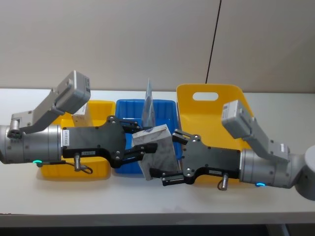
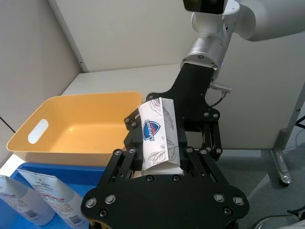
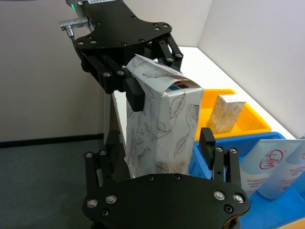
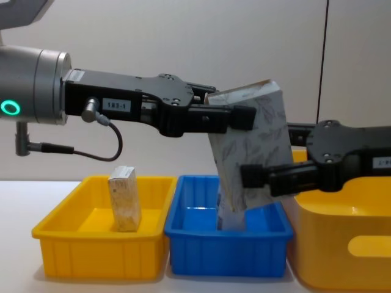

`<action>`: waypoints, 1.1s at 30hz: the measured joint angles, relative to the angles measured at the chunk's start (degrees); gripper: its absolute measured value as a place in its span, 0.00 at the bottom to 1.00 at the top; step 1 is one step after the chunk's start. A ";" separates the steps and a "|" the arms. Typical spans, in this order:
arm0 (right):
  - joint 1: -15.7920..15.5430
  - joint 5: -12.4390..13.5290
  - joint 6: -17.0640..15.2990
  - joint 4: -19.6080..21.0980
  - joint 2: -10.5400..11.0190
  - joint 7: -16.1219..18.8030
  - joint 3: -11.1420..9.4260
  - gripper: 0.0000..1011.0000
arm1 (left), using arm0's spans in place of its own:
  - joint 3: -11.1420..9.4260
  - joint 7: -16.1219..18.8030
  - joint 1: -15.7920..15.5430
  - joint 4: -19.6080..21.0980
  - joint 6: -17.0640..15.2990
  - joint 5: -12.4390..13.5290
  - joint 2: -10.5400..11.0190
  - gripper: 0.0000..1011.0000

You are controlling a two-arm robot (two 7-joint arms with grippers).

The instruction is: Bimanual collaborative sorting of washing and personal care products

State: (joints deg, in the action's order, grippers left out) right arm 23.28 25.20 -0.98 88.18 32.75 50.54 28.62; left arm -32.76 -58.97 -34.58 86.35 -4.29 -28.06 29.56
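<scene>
The pack (image 4: 263, 128), judged light and crushable, is pinched by the left end effector (image 1: 145, 137); the right end effector (image 1: 172, 157), spread, straddles its flat lower sides.

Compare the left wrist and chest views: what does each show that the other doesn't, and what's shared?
Left wrist, not chest: the blue shield logo on the leaf-print pack, and the floor of the large yellow bin. Chest, not left wrist: the beige block pack standing in the small yellow bin. Shared: the left gripper holding the pack aloft, the right gripper at it, the blue bin.
</scene>
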 joint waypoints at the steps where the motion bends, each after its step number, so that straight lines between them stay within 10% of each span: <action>1: 0.15 -0.07 0.00 -0.16 -0.12 0.02 0.21 0.99 | 0.00 0.00 0.00 0.00 0.00 0.00 0.00 0.35; 10: 1.40 -0.65 -0.14 -1.09 -0.97 0.18 1.59 0.97 | 0.00 0.01 0.00 0.00 0.00 0.00 0.00 0.35; 33: 2.53 -1.12 -0.42 -1.97 -1.61 0.26 2.73 0.38 | 0.00 -0.04 0.01 0.00 0.00 0.00 0.05 0.35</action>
State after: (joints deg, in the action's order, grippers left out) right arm 25.81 24.09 -1.40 86.21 31.13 50.80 31.35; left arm -32.76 -59.01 -34.57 86.36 -4.29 -28.06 29.61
